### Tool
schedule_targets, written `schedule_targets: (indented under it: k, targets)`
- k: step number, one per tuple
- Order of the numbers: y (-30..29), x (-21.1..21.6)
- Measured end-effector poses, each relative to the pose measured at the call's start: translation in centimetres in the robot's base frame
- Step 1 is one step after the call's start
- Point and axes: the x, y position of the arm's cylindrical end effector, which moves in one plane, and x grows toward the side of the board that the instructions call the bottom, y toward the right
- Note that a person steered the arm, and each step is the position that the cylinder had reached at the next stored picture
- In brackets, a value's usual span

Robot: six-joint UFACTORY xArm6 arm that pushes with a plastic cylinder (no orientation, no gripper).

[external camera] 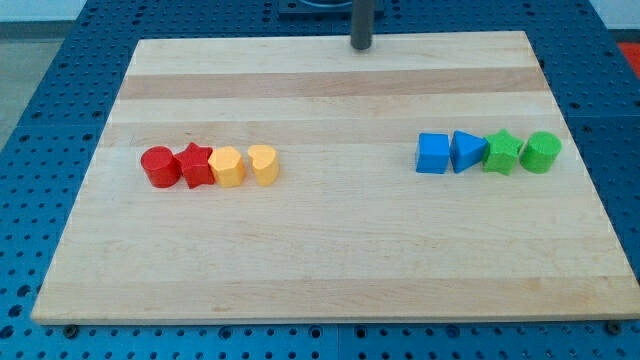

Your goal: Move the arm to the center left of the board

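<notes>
My tip (361, 46) touches the wooden board (330, 260) at the view's top edge, just right of the middle, far from all blocks. At the view's left a row stands: a red cylinder (158, 166), a red star (195, 166), a yellow hexagon block (228, 167) and a yellow heart (263, 164), touching one another. At the view's right a second row stands: a blue cube (433, 154), a blue triangle (466, 152), a green star (502, 153) and a green cylinder (541, 152).
The board lies on a blue perforated table (40, 120) that shows around all its edges.
</notes>
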Motion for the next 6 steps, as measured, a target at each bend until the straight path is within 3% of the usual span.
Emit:
schedule_targets:
  k: [3,6]
  targets:
    - [-12.2,7.6]
    - [-31.2,12.0]
